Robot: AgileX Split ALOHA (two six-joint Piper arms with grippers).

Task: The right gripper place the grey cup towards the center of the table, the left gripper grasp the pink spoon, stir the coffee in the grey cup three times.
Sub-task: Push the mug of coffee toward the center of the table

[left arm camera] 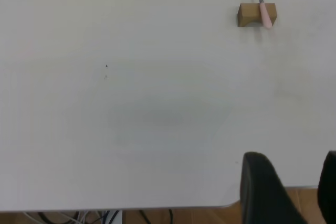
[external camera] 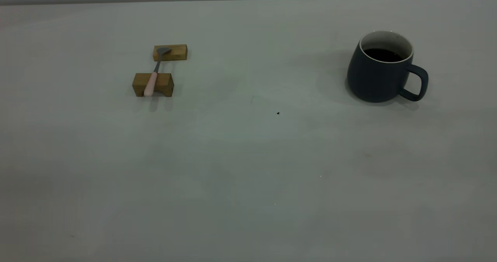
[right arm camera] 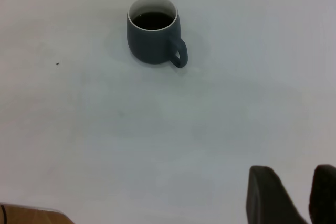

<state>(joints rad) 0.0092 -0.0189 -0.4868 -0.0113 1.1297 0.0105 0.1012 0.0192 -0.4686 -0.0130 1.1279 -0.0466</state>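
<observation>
Slate-grey and rounded, the grey cup [external camera: 378,75] stands upright on the right side of the pale surface [external camera: 248,169], its loop handle turned toward the right edge. Its inside is white, its rim pale, and the coffee [external camera: 382,54] lies dark and nearly black within.

Neither arm appears in the exterior view. Each wrist view shows only the tips of its own pincer at the picture's edge. The left pincer [left arm camera: 296,192] hangs at the surface's edge, above bare surface and a strip of wooden floor, well apart from the spoon; its two black fingers [left arm camera: 260,187] stand apart with a clear gap between them, holding nothing. The right pincer [right arm camera: 299,198] hovers over plain surface, well apart from the cup; its fingers [right arm camera: 268,195] are also parted and hold nothing.

On the left side, the pink spoon [external camera: 154,75] lies across two small wooden blocks. The nearer block [external camera: 153,84] is notched and carries the smooth pale pink handle; the farther block [external camera: 170,52] carries the grey metal bowl. A slim grey neck bridges the gap between them. A tiny dark speck [external camera: 278,113] sits near the middle of the surface.
</observation>
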